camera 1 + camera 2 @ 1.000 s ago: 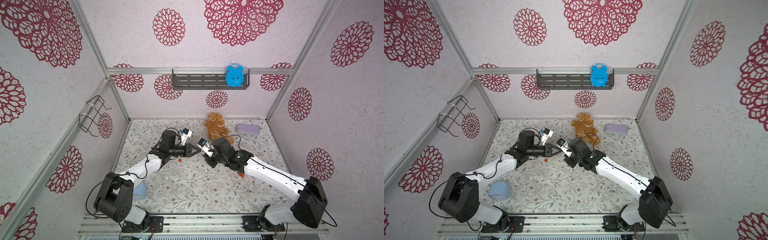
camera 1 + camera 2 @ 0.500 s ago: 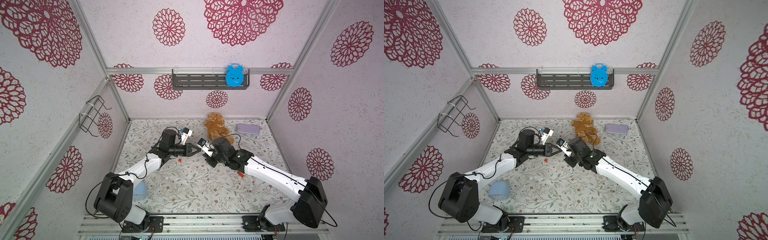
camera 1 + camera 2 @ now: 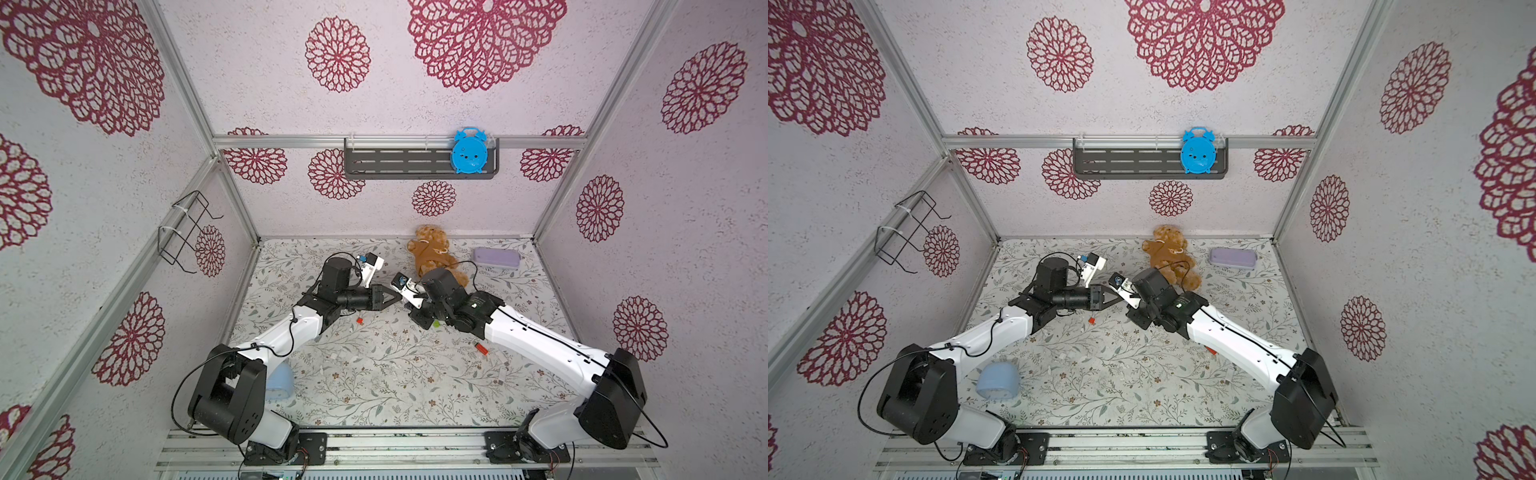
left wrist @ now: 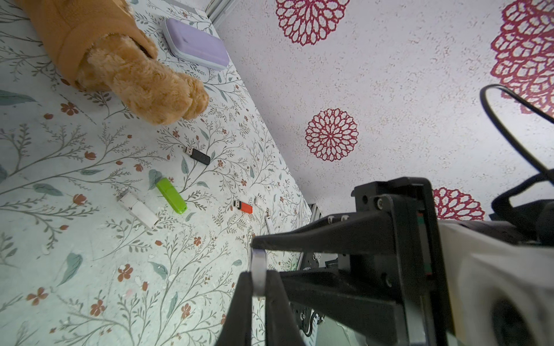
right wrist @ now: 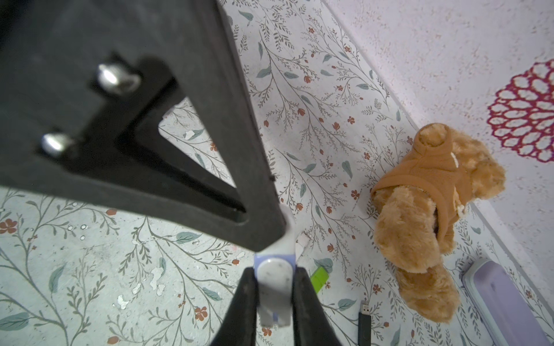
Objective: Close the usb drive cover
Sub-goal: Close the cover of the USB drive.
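The left claw (image 4: 258,277) pinches the clear cover (image 4: 258,263) tightly above the tabletop (image 3: 374,386). At its three o'clock, the right claw (image 5: 275,271) clamps the white usb drive (image 5: 274,287), tips close together.

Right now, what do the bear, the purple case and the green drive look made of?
Bear: plush fabric with a shaggy golden pile; its brown top looks like fleece.
Purple case: matte and smooth, with rounded edges and a seam round the rim; likely hard plastic or silicone, cannot tell which.
Green drive: probably plastic, smooth with a slight sheen.
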Motion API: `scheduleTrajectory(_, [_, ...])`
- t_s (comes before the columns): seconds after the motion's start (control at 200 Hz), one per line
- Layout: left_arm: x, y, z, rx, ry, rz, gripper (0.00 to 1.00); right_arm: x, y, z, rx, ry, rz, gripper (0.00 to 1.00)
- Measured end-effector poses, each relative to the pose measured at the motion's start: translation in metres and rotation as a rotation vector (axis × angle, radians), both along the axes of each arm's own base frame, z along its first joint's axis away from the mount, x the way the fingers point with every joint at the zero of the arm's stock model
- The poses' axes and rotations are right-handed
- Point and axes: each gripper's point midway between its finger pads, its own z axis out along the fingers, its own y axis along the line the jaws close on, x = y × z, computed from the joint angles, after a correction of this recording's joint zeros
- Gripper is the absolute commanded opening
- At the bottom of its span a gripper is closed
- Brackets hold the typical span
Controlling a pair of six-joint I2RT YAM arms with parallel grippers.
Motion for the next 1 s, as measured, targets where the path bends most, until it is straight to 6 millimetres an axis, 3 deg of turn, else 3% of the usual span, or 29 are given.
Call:
scheduleTrajectory(0.68, [0.003,-0.004,-0.005,0.014,0.020,-0.023,0.07,0.004,-0.004,-0.007,-0.014,-0.037,-0.005,0.19])
scheduleTrajectory(0.896, [-0.001,-0.005,-0.008,0.033,0.056,-0.002,0.29,0.003,-0.003,-0.007,0.042,-0.090,-0.012,0.18])
scheduleTrajectory(0.951, [-0.001,-0.004,-0.008,0.039,0.062,0.013,0.47,0.001,-0.004,-0.003,0.073,-0.105,-0.019,0.18])
scheduleTrajectory(1.001, [-0.001,-0.002,-0.003,0.041,0.049,0.028,0.50,-0.001,-0.008,-0.002,0.091,-0.113,-0.028,0.18])
